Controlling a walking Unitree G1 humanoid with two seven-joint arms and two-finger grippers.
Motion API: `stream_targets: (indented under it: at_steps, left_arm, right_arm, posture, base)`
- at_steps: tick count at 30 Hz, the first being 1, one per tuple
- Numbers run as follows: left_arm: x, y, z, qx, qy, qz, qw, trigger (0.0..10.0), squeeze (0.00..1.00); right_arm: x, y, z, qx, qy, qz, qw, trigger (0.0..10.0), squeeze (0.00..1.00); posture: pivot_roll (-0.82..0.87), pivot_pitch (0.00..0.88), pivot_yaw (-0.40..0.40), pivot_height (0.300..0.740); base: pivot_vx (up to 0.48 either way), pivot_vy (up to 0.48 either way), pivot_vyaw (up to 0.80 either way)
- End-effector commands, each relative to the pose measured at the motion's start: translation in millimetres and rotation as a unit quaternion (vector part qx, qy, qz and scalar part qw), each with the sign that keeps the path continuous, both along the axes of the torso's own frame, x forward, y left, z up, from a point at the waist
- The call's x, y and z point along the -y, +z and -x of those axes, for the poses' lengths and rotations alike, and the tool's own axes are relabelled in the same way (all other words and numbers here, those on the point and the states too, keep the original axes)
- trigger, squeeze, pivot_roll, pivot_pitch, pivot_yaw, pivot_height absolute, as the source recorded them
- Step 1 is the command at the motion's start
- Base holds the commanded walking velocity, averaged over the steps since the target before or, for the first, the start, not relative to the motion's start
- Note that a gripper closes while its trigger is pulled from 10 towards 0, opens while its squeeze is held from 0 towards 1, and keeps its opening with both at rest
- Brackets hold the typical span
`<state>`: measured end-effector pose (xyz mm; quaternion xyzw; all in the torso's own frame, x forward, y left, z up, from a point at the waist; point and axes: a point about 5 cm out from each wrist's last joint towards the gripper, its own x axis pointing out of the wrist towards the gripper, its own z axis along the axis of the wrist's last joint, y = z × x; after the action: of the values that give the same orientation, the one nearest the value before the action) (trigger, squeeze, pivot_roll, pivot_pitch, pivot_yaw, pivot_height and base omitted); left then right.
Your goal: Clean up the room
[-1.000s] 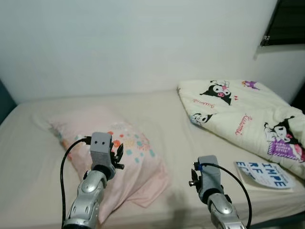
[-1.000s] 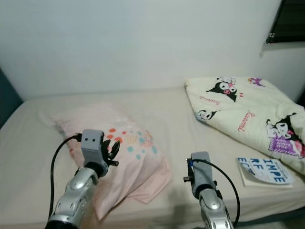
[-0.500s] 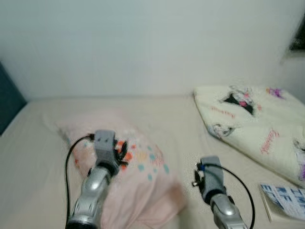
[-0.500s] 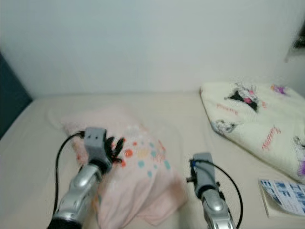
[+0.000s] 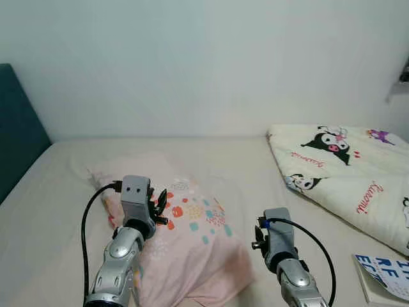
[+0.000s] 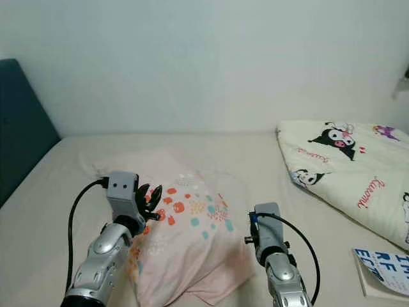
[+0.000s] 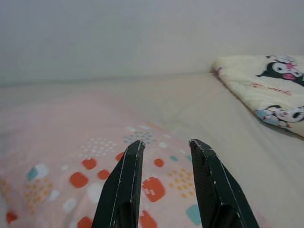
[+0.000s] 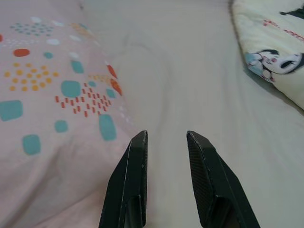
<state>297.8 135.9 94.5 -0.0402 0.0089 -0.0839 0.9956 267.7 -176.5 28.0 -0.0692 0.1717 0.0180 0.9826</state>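
**Bed with pillow, quilt and book, both grippers raised and empty**

Where the white wall (image 5: 192,57) meets it, the bed (image 5: 217,153) spreads across the whole scene, its beige sheet smooth with a few soft creases, and a dark teal headboard (image 5: 16,128) stands at the robot's far left. On the right of the bed lies a folded cream quilt (image 5: 345,163), thick and puffy, printed with black-and-white cartoon figures and pink script. Left of centre rests a pink pillow (image 5: 192,243), soft and rumpled, dotted with red, orange and teal shapes; bare sheet separates it from the quilt. A thin blue-and-white book (image 5: 386,275) lies flat at the near right edge, just beside the quilt's lower corner.

The left gripper (image 7: 164,145) hangs above the pillow's patterned part, its two black fingers spread apart with nothing between them. The right gripper (image 8: 165,135) hovers over the sheet just beside the pillow's edge, fingers likewise parted and holding nothing
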Motion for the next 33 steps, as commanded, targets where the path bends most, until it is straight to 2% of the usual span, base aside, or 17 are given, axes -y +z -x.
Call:
stream_targets:
  at_steps: [1, 17, 20, 31, 33]
  left_arm:
    - [-2.1, -1.5, 0.6, -0.006, 0.0, 0.001, 1.0, 10.0, 0.0]
    - [-3.1, -1.2, 1.0, -0.007, -0.004, 0.001, 1.0, 10.0, 0.0]
    - [-3.0, -0.6, 1.9, -0.008, -0.009, 0.003, 1.0, 10.0, 0.0]
    - [-0.5, 1.5, 3.2, -0.003, -0.013, -0.003, 1.0, 10.0, 0.0]
    - [1.2, 1.2, 3.8, -0.005, -0.016, 0.003, 1.0, 10.0, 0.0]
  right_arm:
    - [-1.1, -4.3, 2.6, -0.008, -0.003, -0.005, 1.0, 10.0, 0.0]
    - [-2.0, -5.5, 3.4, -0.011, -0.004, -0.007, 1.0, 10.0, 0.0]
    - [-2.6, -6.0, 3.9, -0.012, -0.003, -0.007, 1.0, 10.0, 0.0]
    - [-3.9, -6.7, 4.2, -0.012, -0.005, -0.01, 1.0, 10.0, 0.0]
    - [-3.9, -6.6, 3.8, -0.012, -0.005, -0.011, 1.0, 10.0, 0.0]
  posture:
    - [0.02, 0.001, 0.034, 0.74]
    - [0.02, 0.004, 0.035, 0.74]
    - [0.02, 0.004, 0.035, 0.74]
    - [0.03, 0.0, 0.039, 0.74]
    - [0.03, 0.0, 0.04, 0.74]
  base:
    - [0.0, 0.476, 0.0]
    - [0.0, 0.461, 0.0]
    - [0.0, 0.0, 0.0]
    - [0.0, -0.48, 0.0]
    - [0.0, 0.0, 0.0]
